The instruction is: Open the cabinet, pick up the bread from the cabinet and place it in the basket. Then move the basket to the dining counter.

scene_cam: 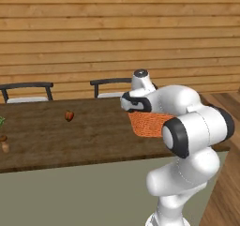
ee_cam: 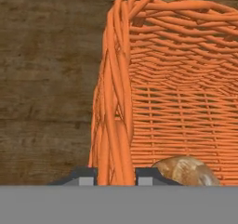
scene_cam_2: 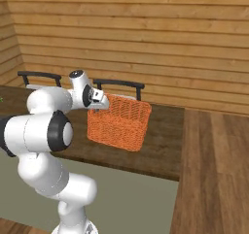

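Starting at the far left of the left base view, two small brownish lumps (scene_cam: 4, 143) lie near the tabletop's (scene_cam: 70, 140) edge, and a small reddish-brown fruit-like lump (scene_cam: 69, 116) sits further in, well apart from them. Behind the dark wood-grain top stand two black-framed chairs (scene_cam: 26, 90) against a wall of pale horizontal planks (scene_cam: 93, 28). Under the top runs a plain grey-beige base (scene_cam: 84, 192).

Right of the fruit, the white arm (scene_cam: 187, 140) crosses in front of the orange wicker basket (scene_cam_2: 119, 122), hiding most of it in that view. From the right base view the basket shows whole: tilted (its lower edge looks lifted off the wood, though contact cannot be told for sure) above the tabletop near its right end.

The hand (ee_cam: 115, 175) meets the basket at the near left rim. In the hand view the two dark fingertips (ee_cam: 83, 175) sit on either side of the braided rim, one outside the wall and one inside, closed down to the thickness of the weave and gripping it.

Inside the basket, just right of the inner fingertip, the golden-brown bread (ee_cam: 186, 171) rests against the woven wall at the bottom.

Right of the tabletop lies bare wooden floor (scene_cam_2: 214, 170).
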Controlling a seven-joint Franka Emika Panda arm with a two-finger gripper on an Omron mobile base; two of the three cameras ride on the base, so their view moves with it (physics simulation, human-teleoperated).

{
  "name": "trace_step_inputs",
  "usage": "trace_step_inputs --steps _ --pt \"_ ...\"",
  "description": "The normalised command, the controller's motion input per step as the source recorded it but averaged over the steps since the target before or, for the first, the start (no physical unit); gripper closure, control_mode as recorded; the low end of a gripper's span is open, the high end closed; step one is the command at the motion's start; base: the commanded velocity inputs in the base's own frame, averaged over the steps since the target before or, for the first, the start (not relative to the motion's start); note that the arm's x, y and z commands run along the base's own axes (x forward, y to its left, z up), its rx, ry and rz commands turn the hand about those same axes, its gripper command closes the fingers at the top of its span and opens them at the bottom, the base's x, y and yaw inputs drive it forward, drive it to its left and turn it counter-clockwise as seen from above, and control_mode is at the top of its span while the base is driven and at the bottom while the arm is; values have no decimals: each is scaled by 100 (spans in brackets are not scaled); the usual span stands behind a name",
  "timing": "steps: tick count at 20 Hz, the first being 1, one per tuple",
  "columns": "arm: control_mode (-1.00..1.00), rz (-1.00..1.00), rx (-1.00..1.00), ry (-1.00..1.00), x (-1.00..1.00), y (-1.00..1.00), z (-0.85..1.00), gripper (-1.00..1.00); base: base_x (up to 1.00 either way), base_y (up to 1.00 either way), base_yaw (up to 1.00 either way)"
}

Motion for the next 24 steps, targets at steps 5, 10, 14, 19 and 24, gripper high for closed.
trace_step_inputs --steps 5,10,14,19,24 --pt "-100 -14 0 0 -10 0 15 -100 0 0 0" --pt "-100 -4 0 1 -11 6 74 -100 0 0 0" --pt "-100 9 0 0 -9 2 91 -100 0 0 0" --pt "-100 13 5 0 -21 0 29 -100 0 0 0" --pt "-100 5 0 0 -7 0 50 -100 0 0 0"
